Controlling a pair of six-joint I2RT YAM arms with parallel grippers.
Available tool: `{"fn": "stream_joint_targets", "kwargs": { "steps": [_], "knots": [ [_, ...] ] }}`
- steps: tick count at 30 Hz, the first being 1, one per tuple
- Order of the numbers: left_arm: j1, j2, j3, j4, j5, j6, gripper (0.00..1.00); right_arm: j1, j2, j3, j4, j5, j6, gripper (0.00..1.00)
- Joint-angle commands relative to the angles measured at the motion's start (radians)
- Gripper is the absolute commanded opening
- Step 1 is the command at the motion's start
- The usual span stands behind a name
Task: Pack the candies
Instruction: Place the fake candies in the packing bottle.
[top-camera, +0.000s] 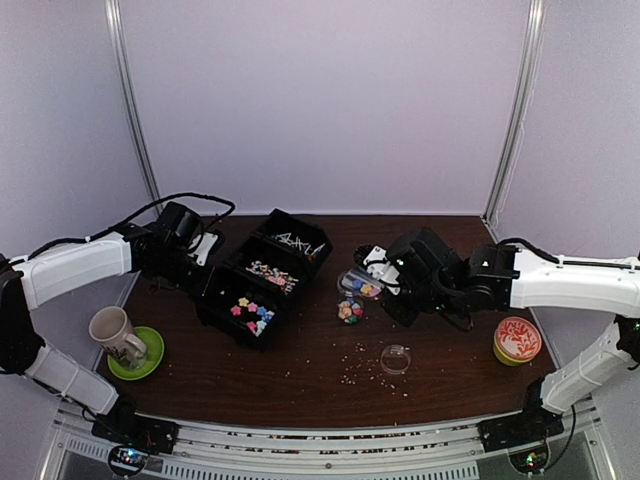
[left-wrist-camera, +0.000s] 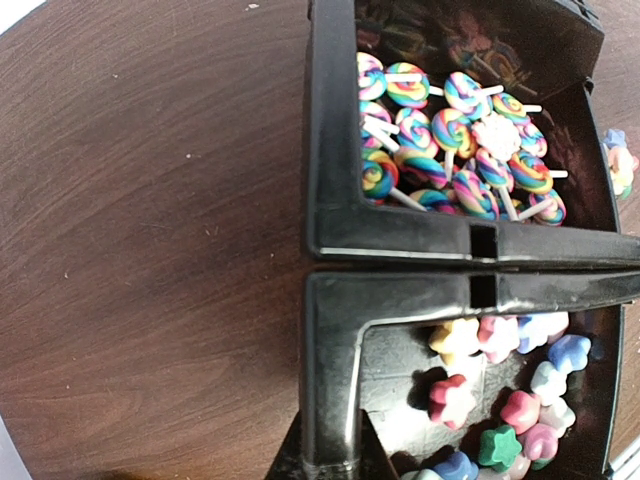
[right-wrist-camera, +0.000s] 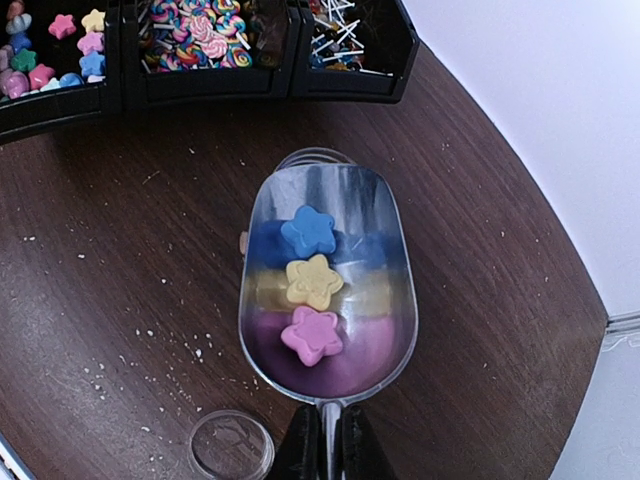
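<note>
A black three-compartment tray (top-camera: 262, 275) holds star candies (top-camera: 252, 312) in the near cell, swirl lollipop candies (top-camera: 271, 274) in the middle cell and white sticks (top-camera: 297, 241) in the far cell. My left gripper (top-camera: 207, 274) is shut on the tray's rim (left-wrist-camera: 338, 380) at the corner of the star cell (left-wrist-camera: 500, 400), beside the lollipops (left-wrist-camera: 450, 140). My right gripper (top-camera: 392, 278) is shut on the handle of a clear scoop (right-wrist-camera: 325, 285), held above the table right of the tray. Three stars, blue (right-wrist-camera: 308, 230), yellow and pink, lie in it. A clear round jar of candies (top-camera: 350, 311) lies under the scoop.
A clear round lid (top-camera: 395, 358) lies near the front, also in the right wrist view (right-wrist-camera: 232, 446). Pale crumbs (top-camera: 352, 372) are scattered around it. A mug on a green saucer (top-camera: 125, 340) stands front left. A round red-topped tub (top-camera: 517, 340) stands front right.
</note>
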Motion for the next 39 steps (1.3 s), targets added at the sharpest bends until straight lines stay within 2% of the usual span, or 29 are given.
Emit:
{"fn": "stream_joint_targets", "kwargs": {
  "steps": [1, 39],
  "knots": [
    [0.007, -0.03, 0.081, 0.196, 0.046, -0.024, 0.0, -0.006, -0.018, 0.042, -0.066, 0.027, 0.026, 0.0],
    [0.007, -0.031, 0.081, 0.196, 0.047, -0.024, 0.0, -0.015, 0.105, 0.241, -0.344, 0.094, -0.001, 0.0]
  ]
}}
